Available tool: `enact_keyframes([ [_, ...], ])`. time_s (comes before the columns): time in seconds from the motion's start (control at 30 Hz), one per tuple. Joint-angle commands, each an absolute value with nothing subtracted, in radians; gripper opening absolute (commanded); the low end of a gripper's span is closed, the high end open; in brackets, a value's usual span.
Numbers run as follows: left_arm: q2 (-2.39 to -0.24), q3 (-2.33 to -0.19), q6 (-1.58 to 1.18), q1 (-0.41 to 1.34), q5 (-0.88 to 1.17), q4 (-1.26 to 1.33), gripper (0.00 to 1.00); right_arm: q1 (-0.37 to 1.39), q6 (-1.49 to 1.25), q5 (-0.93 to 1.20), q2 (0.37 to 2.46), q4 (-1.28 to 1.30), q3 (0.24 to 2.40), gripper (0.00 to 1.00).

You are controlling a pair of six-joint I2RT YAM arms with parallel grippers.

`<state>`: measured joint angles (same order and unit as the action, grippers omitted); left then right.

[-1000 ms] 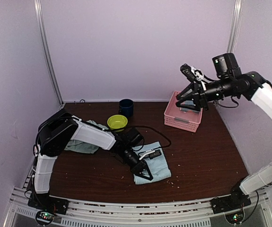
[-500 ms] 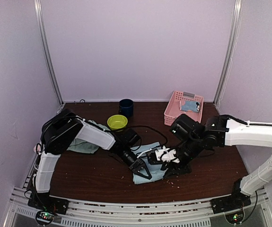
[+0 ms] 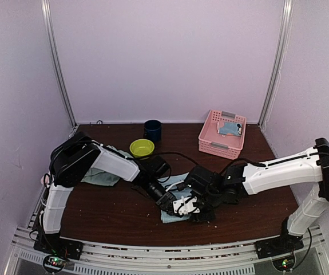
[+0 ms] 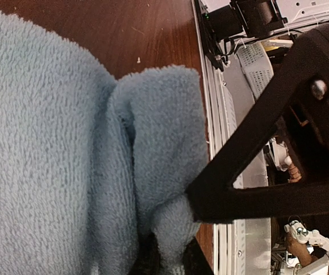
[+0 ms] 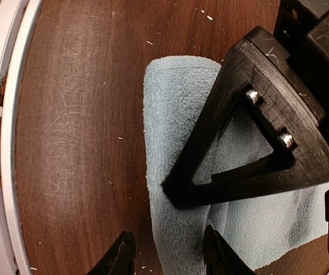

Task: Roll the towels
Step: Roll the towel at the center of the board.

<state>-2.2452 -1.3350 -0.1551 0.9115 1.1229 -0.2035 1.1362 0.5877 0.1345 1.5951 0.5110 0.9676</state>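
Note:
A plain pale blue towel lies flat on the brown table near the front, and both grippers meet over it. My left gripper is shut on a bunched fold of this towel at its near edge; the left wrist view shows the pinch. My right gripper stands open astride the towel's edge, one fingertip over bare wood and the other over the cloth. In the top view it sits right beside the left one. A mint green towel lies crumpled at the left.
A pink lattice basket at the back right holds a light blue patterned towel. A lime-green bowl and a dark blue cup stand at the back centre. The table's metal front rail runs close to the towel.
My right arm has swung from above the basket down to the pale blue towel, ending beside the left gripper. The left gripper has kept its hold and place.

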Motion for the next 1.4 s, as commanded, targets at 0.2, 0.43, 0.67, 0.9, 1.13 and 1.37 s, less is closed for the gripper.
enact_keyframes([
  [0.2,-2.279,-1.326,-0.107,0.912,1.058,-0.293,0.18,1.151,0.606,0.08,1.695,0.439,0.945,0.33],
  [0.43,-2.114,-1.309,-0.088,0.888,0.832,-0.342,0.35,1.143,0.595,0.191,1.724,0.553,0.999,0.08],
  [0.67,-1.727,-1.184,-0.039,0.842,0.203,-0.276,0.45,1.088,0.568,0.534,1.761,0.808,1.146,0.06],
  [0.9,-1.383,-0.942,0.051,0.882,0.032,-0.046,0.45,0.916,0.564,0.666,1.988,0.958,1.321,0.06],
  [1.13,-1.283,-0.889,0.289,1.174,-0.148,-0.044,0.45,0.83,0.59,0.73,2.177,1.083,1.488,0.06],
  [1.37,-1.452,-0.947,0.347,1.304,-0.126,-0.1,0.45,0.798,0.575,0.757,2.279,1.117,1.544,0.06],
])
